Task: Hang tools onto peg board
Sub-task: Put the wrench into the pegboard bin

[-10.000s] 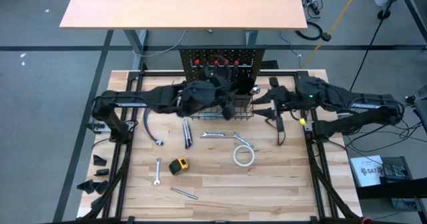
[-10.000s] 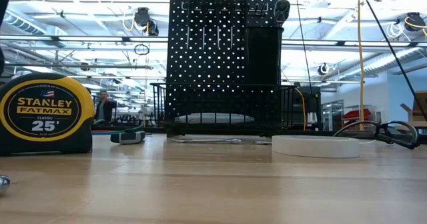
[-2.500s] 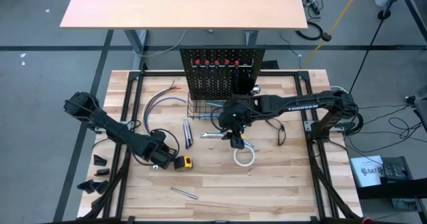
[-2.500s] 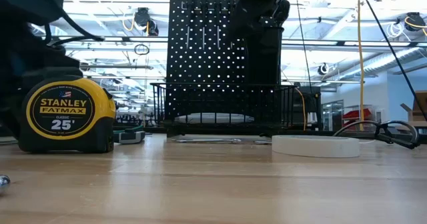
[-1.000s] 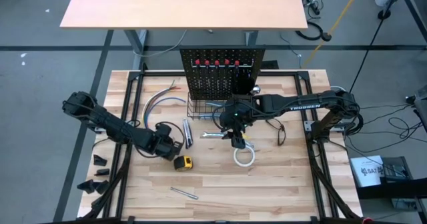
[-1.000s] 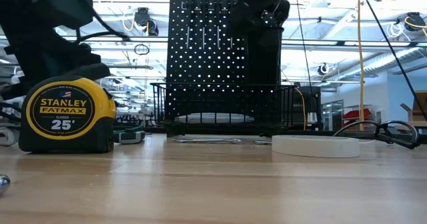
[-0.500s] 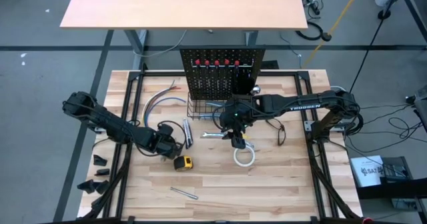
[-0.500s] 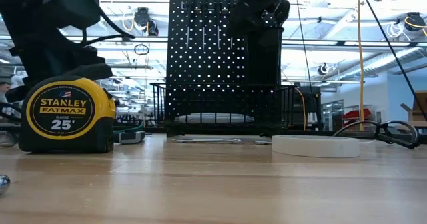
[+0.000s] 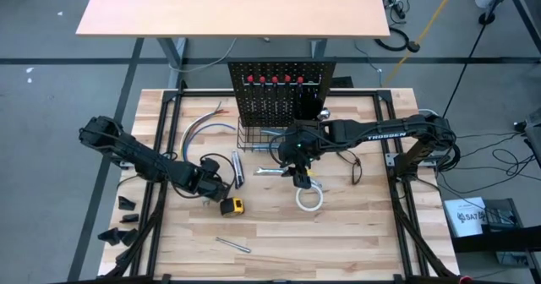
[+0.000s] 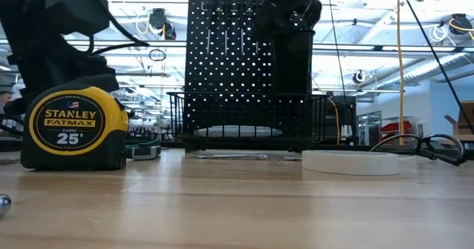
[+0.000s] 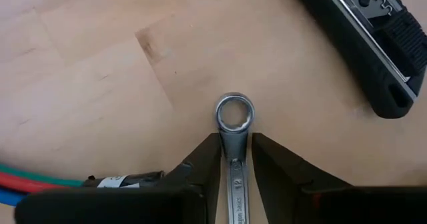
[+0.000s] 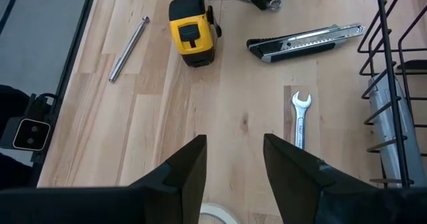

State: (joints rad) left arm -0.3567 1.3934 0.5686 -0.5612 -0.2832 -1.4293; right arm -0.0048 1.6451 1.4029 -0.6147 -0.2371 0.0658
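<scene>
Left wrist view: my left gripper (image 11: pixel 233 161) straddles a silver ring-end wrench (image 11: pixel 235 121), fingers (image 11: pixel 200 167) slightly apart beside the shank, no firm clamp visible. The wrench lies on the table just beside the tape measure (image 9: pixel 230 206), well apart from the peg board (image 9: pixel 275 94). I judge I should centre both pads before squeezing. My right gripper (image 12: pixel 233 164) hovers near the white tape roll, fingers apart, empty. Count, right wrist view: one tape measure, one utility knife (image 12: pixel 307 41), one open-end wrench (image 12: pixel 300 121).
</scene>
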